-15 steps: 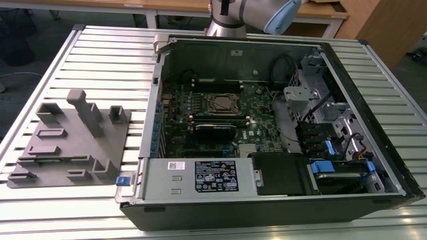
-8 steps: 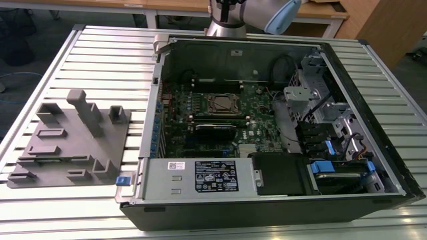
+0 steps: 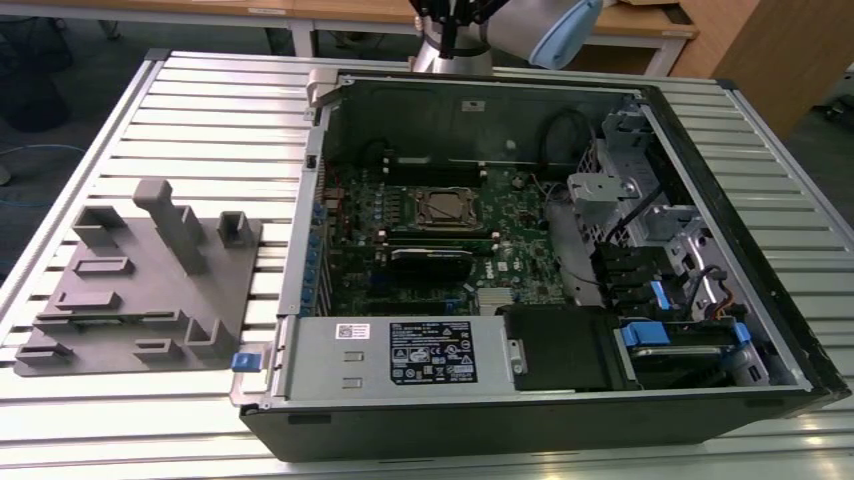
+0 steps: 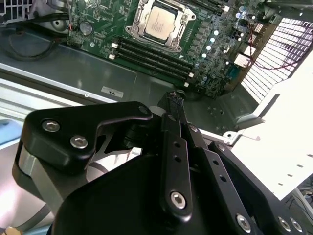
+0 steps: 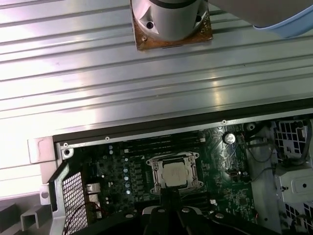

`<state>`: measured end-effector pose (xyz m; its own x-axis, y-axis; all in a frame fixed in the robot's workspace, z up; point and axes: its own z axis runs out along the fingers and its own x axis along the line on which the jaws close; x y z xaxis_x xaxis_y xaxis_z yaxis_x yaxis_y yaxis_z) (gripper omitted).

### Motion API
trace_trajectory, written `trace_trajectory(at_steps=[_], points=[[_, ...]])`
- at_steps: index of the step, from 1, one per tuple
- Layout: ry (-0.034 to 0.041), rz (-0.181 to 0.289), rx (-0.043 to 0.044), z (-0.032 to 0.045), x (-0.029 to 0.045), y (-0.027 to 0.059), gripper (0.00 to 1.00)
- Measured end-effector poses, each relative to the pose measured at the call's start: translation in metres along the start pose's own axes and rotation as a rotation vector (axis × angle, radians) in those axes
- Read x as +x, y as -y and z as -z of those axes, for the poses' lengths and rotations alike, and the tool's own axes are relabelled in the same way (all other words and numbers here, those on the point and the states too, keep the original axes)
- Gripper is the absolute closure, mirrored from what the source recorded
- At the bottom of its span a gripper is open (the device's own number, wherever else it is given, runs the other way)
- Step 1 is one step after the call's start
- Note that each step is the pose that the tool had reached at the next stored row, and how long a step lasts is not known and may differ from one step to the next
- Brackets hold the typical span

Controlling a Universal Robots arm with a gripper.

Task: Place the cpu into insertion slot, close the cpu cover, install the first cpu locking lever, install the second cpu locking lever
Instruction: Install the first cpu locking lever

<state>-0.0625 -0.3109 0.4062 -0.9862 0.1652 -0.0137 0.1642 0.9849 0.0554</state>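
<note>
The cpu (image 3: 447, 208) (image 4: 160, 22) (image 5: 175, 174), a flat square chip with a silvery top, lies in the insertion slot (image 3: 449, 226) on the green motherboard inside the open computer case. The cpu cover (image 4: 138, 19) (image 5: 157, 171), a thin metal frame, lies flat around the chip's edges. My gripper (image 4: 173, 96) (image 5: 171, 195) hangs above the case, apart from the socket, fingers pressed together and nothing between them. In the exterior view the arm (image 3: 534, 30) stands over the case's far wall.
A grey fixture block (image 3: 147, 280) sits on the slatted table at the exterior view's left. Inside the case are a power supply (image 3: 400, 350), drive cages (image 3: 654, 260), a black card (image 3: 430, 262) and long memory slots (image 4: 151, 56) beside the socket.
</note>
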Motion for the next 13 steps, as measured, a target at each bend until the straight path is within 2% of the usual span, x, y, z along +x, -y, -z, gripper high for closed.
trace_trajectory(at_steps=[13], points=[[-0.0001, 0.000, 0.0001, -0.0235, 0.0002, 0.0018, 0.89]])
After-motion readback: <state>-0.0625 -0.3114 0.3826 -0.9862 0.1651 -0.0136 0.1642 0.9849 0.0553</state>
